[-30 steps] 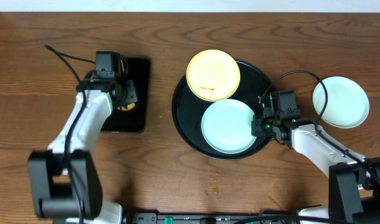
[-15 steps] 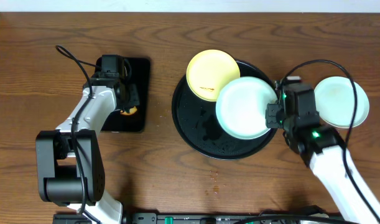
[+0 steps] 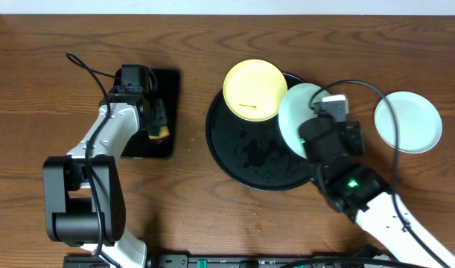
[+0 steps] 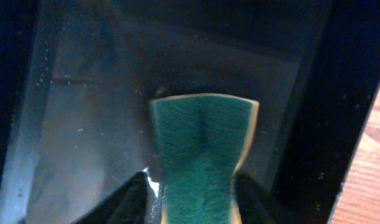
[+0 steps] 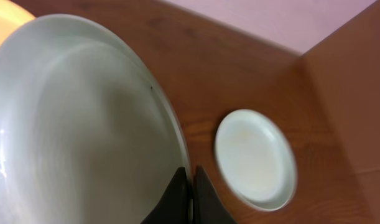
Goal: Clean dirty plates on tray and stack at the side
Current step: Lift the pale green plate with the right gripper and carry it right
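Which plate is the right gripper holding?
The mint-white plate over the tray's right edge, its rim pinched in the right gripper. The yellow plate rests on the tray; the other mint-white plate lies on the table.

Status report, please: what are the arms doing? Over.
Right tool shut on pale mint round plate, tilted over large round black tray. Left tool straddles green sponge, grip unclear. Nothing blocks second mint plate on table.

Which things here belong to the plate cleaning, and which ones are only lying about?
Job: yellow plate; held mint plate; mint plate on the table; round tray; sponge; rectangular tray.
Lying about: brown specks.
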You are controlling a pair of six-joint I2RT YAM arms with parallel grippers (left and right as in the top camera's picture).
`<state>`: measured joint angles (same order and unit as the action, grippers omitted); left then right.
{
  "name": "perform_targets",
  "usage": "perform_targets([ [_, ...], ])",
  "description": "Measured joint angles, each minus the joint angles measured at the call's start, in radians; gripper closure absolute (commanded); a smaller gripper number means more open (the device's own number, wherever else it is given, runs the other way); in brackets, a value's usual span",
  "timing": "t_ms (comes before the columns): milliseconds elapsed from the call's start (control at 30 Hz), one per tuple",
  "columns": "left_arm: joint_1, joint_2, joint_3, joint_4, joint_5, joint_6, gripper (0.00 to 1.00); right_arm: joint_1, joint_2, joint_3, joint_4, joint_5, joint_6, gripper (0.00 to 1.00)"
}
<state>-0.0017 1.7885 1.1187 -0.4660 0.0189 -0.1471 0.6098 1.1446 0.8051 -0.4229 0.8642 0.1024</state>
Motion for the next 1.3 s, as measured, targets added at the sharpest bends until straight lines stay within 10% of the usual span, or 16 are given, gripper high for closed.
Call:
perform_targets([
  [267,0.0,0.0,0.0,0.001,0.0,-0.004,0.18,0.108,0.045,0.0,0.116,0.2,-0.101,0.99],
  [633,0.0,0.0,0.0,0.0,0.0,-0.005,0.15,0.047,0.059,0.0,0.171,0.136,-0.093,0.99],
  [1000,0.0,0.0,0.0,0.0,0.0,-0.005,0.14,-0.313,0.059,0.0,0.134,-0.249,-0.051,0.99],
  [1300,0.0,0.0,0.0,0.0,0.0,-0.005,0.14,-0.224,0.059,0.0,0.074,-0.192,-0.06,0.99],
])
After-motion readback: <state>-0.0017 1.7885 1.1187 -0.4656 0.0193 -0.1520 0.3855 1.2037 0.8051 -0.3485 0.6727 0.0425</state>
